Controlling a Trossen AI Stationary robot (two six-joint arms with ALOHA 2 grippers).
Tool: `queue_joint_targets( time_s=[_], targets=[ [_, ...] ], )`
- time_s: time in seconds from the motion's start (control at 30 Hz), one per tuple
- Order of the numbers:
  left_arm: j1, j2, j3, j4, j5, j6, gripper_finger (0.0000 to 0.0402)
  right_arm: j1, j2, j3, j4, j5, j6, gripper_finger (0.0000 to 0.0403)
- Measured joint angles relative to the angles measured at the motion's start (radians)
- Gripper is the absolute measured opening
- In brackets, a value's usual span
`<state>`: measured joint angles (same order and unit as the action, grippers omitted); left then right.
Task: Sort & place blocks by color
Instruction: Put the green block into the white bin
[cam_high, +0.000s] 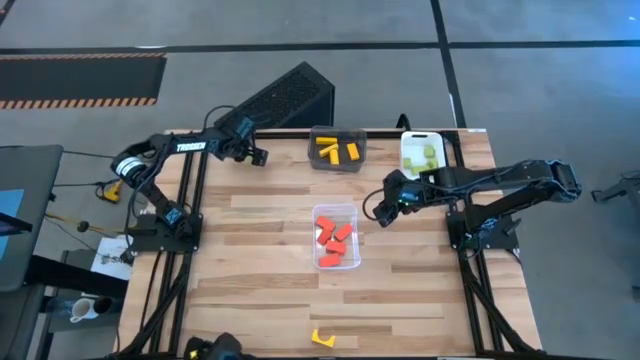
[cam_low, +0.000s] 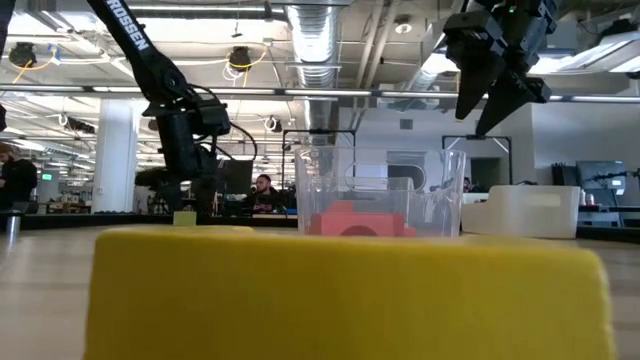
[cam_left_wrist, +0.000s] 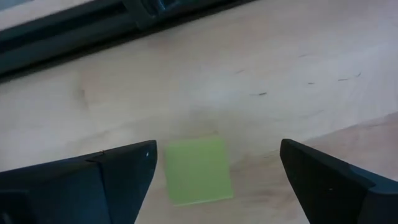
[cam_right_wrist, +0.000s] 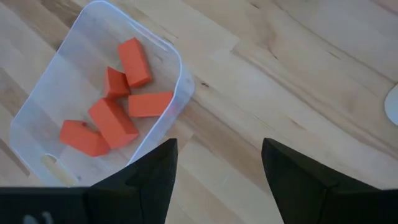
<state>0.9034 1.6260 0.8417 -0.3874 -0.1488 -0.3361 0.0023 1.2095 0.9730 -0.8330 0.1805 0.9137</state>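
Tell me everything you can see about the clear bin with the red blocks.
The clear bin is a small rectangular tub of see-through plastic with rounded corners and a slot handle at one end. It sits upright mid-table on the wooden table, holding five red blocks lying loosely, some touching. The open right pincer hovers beside it, not touching.

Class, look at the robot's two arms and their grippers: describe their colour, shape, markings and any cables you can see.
Both arms are black, jointed and slender. The left arm carries white TROSSEN lettering, and pale cables coil near its base. The left gripper and right gripper each end in two flat, dark, wedge-shaped fingers. The right arm shows no readable lettering.
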Motion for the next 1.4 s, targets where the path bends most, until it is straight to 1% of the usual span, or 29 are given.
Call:
queue_joint_targets(
  time_s=[0.13,0.23,0.67,1.03,1.13,1.27,1.4],
  targets=[
    [-0.002,0.014,0.001,-0.029,-0.012,-0.056,0.0307,-0.005,0.000,0.000,0.000,-0.014,-0.004,0.0255],
    [0.004,0.014,0.001,-0.053,-0.057,-0.069,0.0293,-0.005,0.000,0.000,0.000,-0.019,-0.006,0.0255],
    [0.015,0.013,0.001,-0.049,-0.014,-0.070,0.0220,-0.002,0.000,0.000,0.000,-0.022,-0.025,0.0255],
    [0.015,0.013,0.001,-0.052,-0.014,-0.075,0.0133,-0.002,0.000,0.000,0.000,-0.023,-0.025,0.0255],
    [0.015,0.012,0.001,-0.051,-0.015,-0.065,0.0116,-0.002,0.000,0.000,0.000,-0.024,-0.025,0.0255],
    [0.012,0.011,0.001,-0.047,-0.014,-0.041,0.0107,-0.002,0.000,0.000,-0.001,-0.024,-0.025,0.0255],
    [-0.007,-0.002,0.000,-0.047,0.045,-0.032,0.0109,0.005,-0.006,0.000,-0.005,-0.024,-0.025,0.0255]
  ],
)
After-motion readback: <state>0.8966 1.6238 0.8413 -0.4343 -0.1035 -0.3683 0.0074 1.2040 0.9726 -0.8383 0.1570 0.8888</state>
